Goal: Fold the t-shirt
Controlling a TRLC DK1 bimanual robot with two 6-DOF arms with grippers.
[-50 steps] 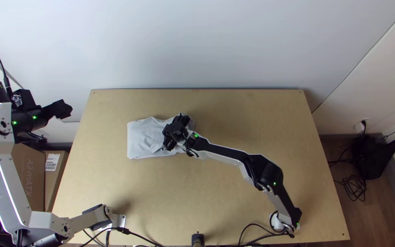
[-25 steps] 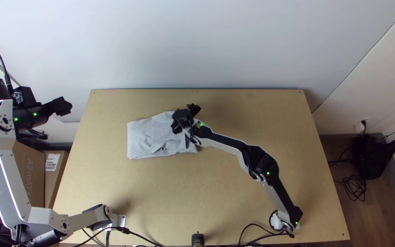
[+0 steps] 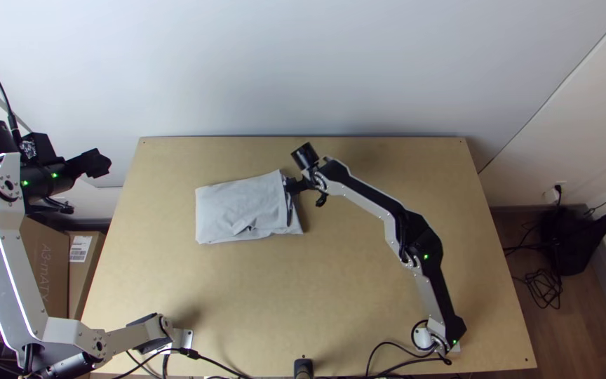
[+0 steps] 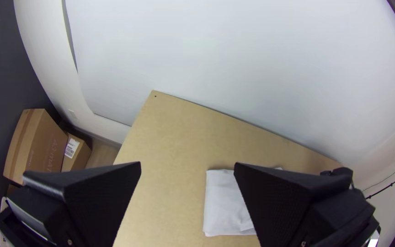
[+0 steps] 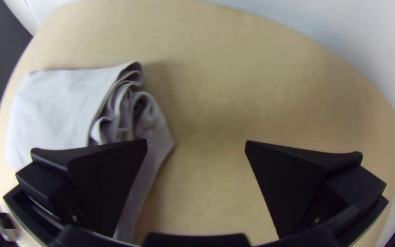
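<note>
Pale grey, the t-shirt (image 3: 233,203) stretched leftward, lengthwise, from the nearer right gripper (image 5: 196,141) — fingers (image 5: 104,183) apart — beside its layered end.

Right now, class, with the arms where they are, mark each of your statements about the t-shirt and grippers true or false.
1. The t-shirt lies folded, with layers showing at one end. True.
2. The right gripper is clamped on the cloth. False: its fingers stand apart, holding nothing.
3. The t-shirt is black. False: it is light grey.
4. In the top view, the left gripper appears beyond the table's left edge. True.
</note>
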